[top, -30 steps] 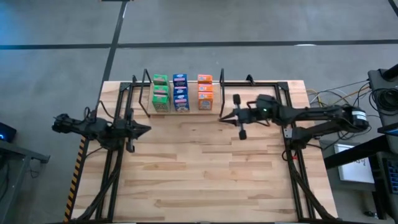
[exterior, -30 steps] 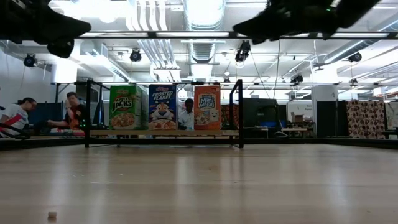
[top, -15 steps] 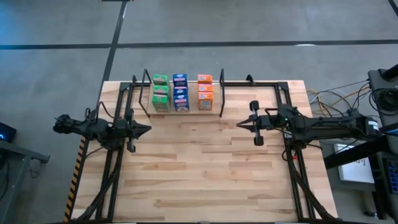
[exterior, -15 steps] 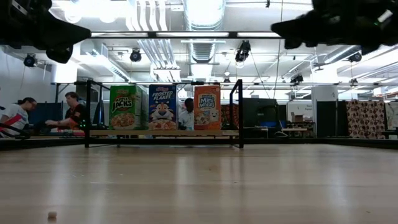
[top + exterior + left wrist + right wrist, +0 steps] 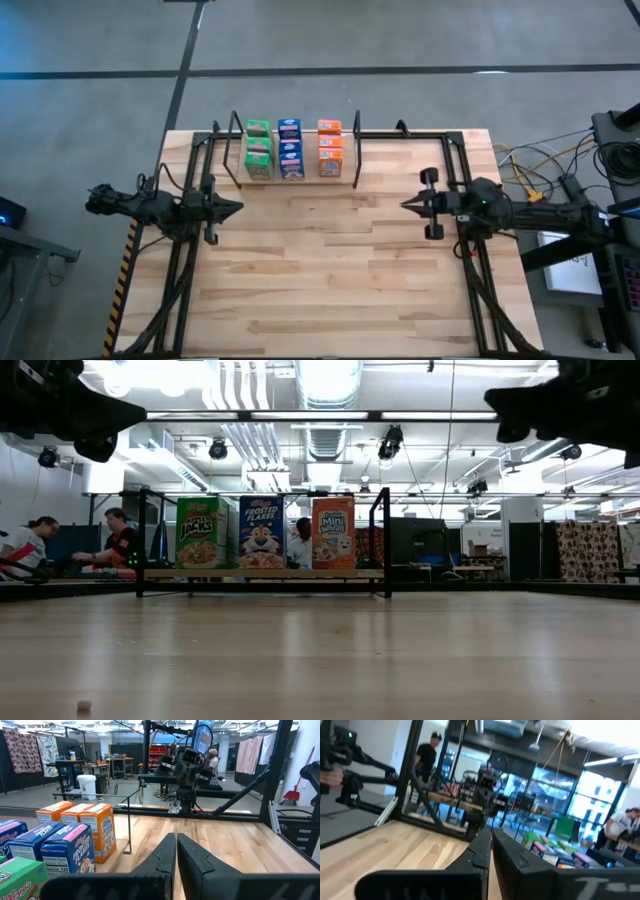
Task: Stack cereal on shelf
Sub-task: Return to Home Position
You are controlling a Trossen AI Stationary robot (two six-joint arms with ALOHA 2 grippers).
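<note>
high view: cereal [image 5: 291, 150] stands on the shelf [image 5: 260, 573] in green, blue & orange rows at the table [image 5: 330, 280] far edge. no boxes seen elsewhere, so stacking looks done. left gripper [image 5: 238, 208] & right gripper [image 5: 405, 205] hang well apart from it, fingers together, empty.

Open tabletop [image 5: 330, 270] before box-filled shelf [image 5: 260, 573]

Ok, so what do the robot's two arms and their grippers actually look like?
The left arm and right arm are slim, jointed and matt black, with thin dark cables looping along the left one. The left gripper and right gripper match: a short crossbar body narrowing to two dark, wedge-shaped jaws tapering to a point. Pale markings are visible on the right gripper.
</note>
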